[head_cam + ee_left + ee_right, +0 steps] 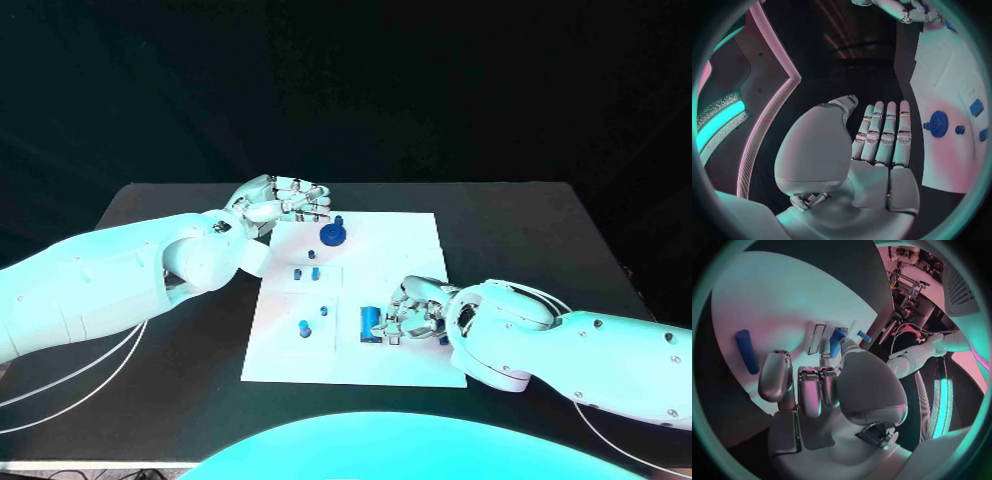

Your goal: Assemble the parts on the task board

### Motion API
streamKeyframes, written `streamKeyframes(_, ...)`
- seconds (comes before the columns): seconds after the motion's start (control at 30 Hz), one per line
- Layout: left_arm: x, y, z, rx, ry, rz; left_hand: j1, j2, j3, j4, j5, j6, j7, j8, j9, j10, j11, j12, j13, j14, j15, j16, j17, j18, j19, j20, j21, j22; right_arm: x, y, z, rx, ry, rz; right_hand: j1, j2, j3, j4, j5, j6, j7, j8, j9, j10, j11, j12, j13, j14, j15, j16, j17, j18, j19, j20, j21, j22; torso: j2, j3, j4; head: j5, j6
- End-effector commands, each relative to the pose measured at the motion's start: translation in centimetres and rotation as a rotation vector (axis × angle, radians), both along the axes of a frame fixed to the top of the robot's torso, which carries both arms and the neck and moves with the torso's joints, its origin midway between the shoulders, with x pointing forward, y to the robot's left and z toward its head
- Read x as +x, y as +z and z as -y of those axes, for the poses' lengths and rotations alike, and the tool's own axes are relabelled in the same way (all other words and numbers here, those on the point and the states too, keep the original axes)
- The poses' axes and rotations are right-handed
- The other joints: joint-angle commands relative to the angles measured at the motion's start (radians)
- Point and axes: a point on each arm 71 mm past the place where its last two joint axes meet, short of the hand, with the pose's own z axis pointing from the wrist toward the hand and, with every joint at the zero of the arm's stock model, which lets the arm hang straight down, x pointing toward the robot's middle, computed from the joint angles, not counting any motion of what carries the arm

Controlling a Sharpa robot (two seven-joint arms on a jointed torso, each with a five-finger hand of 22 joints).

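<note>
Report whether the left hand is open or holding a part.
Open: the left hand shows flat, straight fingers with nothing in them, beside the task board.

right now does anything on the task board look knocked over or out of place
Nothing stands out. The task board lies flat and square on the table, with the blue parts, including the round one, on it. The left robot hand is open beside it; the right robot hand hovers over the board's right side.

small blue parts (333, 234) lie scattered on the white task board (397, 240).
</note>
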Motion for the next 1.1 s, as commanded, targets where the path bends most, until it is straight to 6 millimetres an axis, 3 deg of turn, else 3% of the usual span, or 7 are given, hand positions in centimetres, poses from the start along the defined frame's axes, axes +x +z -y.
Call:
streamKeyframes(0.03, -0.1, 0.1, 0.2, -0.013, -0.011, 0.002, -0.007, -0.001, -0.007, 0.001, 0.003, 0.001, 0.003, -0.006, -0.001, -0.006, 0.003, -0.001, 0.001, 0.005, -0.001, -0.006, 0.001, 0.014, 0.004, 0.001, -0.004, -0.001, 0.1, 0.2, 0.1, -0.001, -0.008, 0.042, 0.003, 0.004, 0.006, 0.001, 0.006, -0.002, -0.004, -0.004, -0.001, 0.083, -0.007, 0.002, 0.223, 0.097, -0.005, 0.004, 0.227, -0.020, 0.006, -0.002, 0.002, 0.019, 0.000, 0.0009, -0.0009, 0.000, 0.001)
streamKeyframes(0.37, 0.0, 0.1, 0.1, -0.013, -0.011, 0.002, -0.007, -0.001, -0.007, 0.001, 0.003, 0.001, 0.003, -0.006, -0.001, -0.006, 0.003, -0.001, 0.001, 0.005, -0.001, -0.006, 0.001, 0.014, 0.004, 0.001, -0.004, -0.001, -0.1, 0.8, 1.0, 0.072, -0.042, 0.068, -0.004, -0.009, 0.012, 0.000, 0.005, -0.009, 0.000, -0.011, -0.004, 0.080, -0.004, -0.002, 0.219, 0.095, -0.003, 0.001, 0.217, -0.017, 0.001, -0.001, -0.014, 0.010, 0.000, 0.0010, -0.0013, -0.003, 0.005)
streamKeyframes(0.53, -0.1, 0.1, 0.1, -0.012, -0.010, 0.002, -0.007, -0.001, -0.007, 0.001, 0.003, 0.001, 0.003, -0.006, -0.001, -0.006, 0.003, -0.001, 0.001, 0.005, -0.001, -0.006, 0.001, 0.014, 0.004, 0.001, -0.004, -0.001, 0.4, 2.4, 3.3, 0.111, -0.123, 0.056, -0.021, -0.036, 0.041, 0.000, 0.004, -0.053, 0.027, -0.059, -0.025, 0.071, 0.019, -0.018, 0.208, 0.091, 0.015, -0.005, 0.198, -0.013, -0.011, 0.012, -0.048, -0.005, -0.001, -0.0003, -0.0014, -0.011, 0.005)
streamKeyframes(0.6, -0.1, 0.1, 0.1, -0.011, -0.009, 0.001, -0.007, -0.001, -0.007, 0.001, 0.003, 0.001, 0.003, -0.006, -0.001, -0.006, 0.003, -0.001, 0.001, 0.005, -0.001, -0.006, 0.001, 0.014, 0.004, 0.001, -0.004, -0.001, 0.8, 3.0, 4.5, 0.105, -0.151, 0.052, -0.019, -0.051, 0.054, -0.001, 0.004, -0.089, 0.044, -0.095, -0.039, 0.065, 0.033, -0.027, 0.201, 0.090, 0.026, -0.008, 0.192, -0.012, -0.015, 0.020, -0.059, -0.010, -0.001, -0.0011, -0.0015, -0.015, 0.006)
streamKeyframes(0.73, -0.1, 0.1, 0.1, -0.012, -0.010, 0.002, -0.007, -0.001, -0.007, 0.001, 0.003, 0.001, 0.003, -0.006, -0.001, -0.006, 0.003, -0.001, 0.001, 0.005, -0.001, -0.006, 0.001, 0.014, 0.004, 0.001, -0.004, -0.001, 1.2, 3.4, 6.5, 0.081, -0.189, 0.058, 0.013, -0.080, 0.080, -0.008, 0.004, -0.099, 0.056, -0.124, -0.047, 0.060, 0.045, -0.035, 0.195, 0.089, 0.038, -0.009, 0.187, -0.010, -0.017, 0.032, -0.068, -0.011, -0.001, -0.0024, -0.0016, -0.021, 0.007)
streamKeyframes(0.9, -0.1, 0.1, 0.1, -0.012, -0.010, 0.002, -0.007, -0.001, -0.007, 0.001, 0.003, 0.001, 0.003, -0.006, -0.001, -0.006, 0.003, -0.001, 0.001, 0.005, -0.001, -0.006, 0.001, 0.014, 0.004, 0.001, -0.004, -0.001, 1.2, 3.1, 8.9, 0.012, -0.204, 0.081, 0.062, -0.110, 0.109, -0.016, 0.003, -0.078, 0.055, -0.131, -0.045, 0.057, 0.045, -0.038, 0.194, 0.088, 0.039, -0.010, 0.185, -0.009, -0.016, 0.036, -0.067, -0.007, 0.000, 0.0005, -0.0003, -0.028, 0.005)
streamKeyframes(1.1, -0.1, 0.1, 0.1, -0.012, -0.011, 0.002, -0.010, 0.001, -0.010, -0.001, 0.003, 0.002, 0.002, -0.006, -0.003, -0.006, 0.002, -0.001, 0.001, 0.007, -0.001, -0.010, 0.002, 0.014, 0.007, 0.001, -0.007, -0.005, 0.3, 1.6, 10.4, -0.059, -0.198, 0.069, 0.068, -0.124, 0.126, -0.002, 0.003, -0.016, 0.033, -0.104, -0.031, 0.047, 0.027, -0.057, 0.180, 0.087, 0.025, -0.012, 0.182, -0.008, -0.018, 0.028, -0.074, -0.008, 0.001, 0.0013, -0.0002, -0.031, 0.006)
